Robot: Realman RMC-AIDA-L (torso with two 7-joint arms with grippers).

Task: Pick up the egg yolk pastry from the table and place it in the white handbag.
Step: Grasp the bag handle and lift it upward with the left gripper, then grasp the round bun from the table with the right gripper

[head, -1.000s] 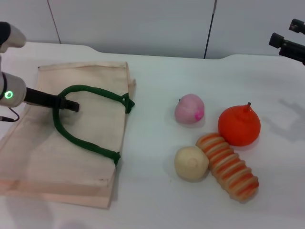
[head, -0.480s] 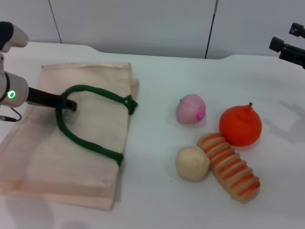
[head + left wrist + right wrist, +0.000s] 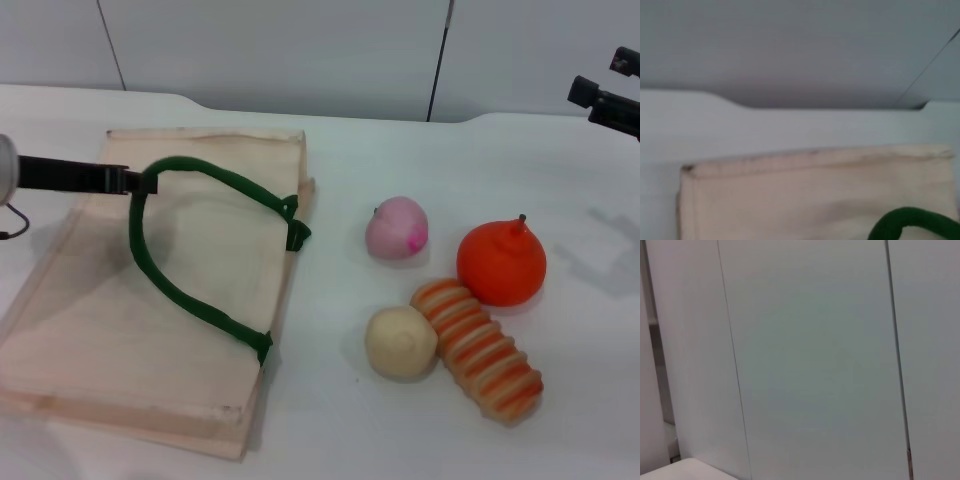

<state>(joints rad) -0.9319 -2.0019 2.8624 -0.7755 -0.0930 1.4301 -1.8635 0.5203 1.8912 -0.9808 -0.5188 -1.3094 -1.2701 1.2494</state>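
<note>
Handbag (image 3: 150,310) cloth has shifted rightward, its green handle (image 3: 190,250) lifted by the left hand (image 3: 135,180) pinching it. Egg yolk pastry (image 3: 400,341) lies on the worktop (image 3: 330,430), well apart to its right.

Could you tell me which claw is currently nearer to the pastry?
Neither is close, and the distances look similar. The left claw is at the bag's green handle, across from the pastry. The right claw hangs at the far right edge.
</note>
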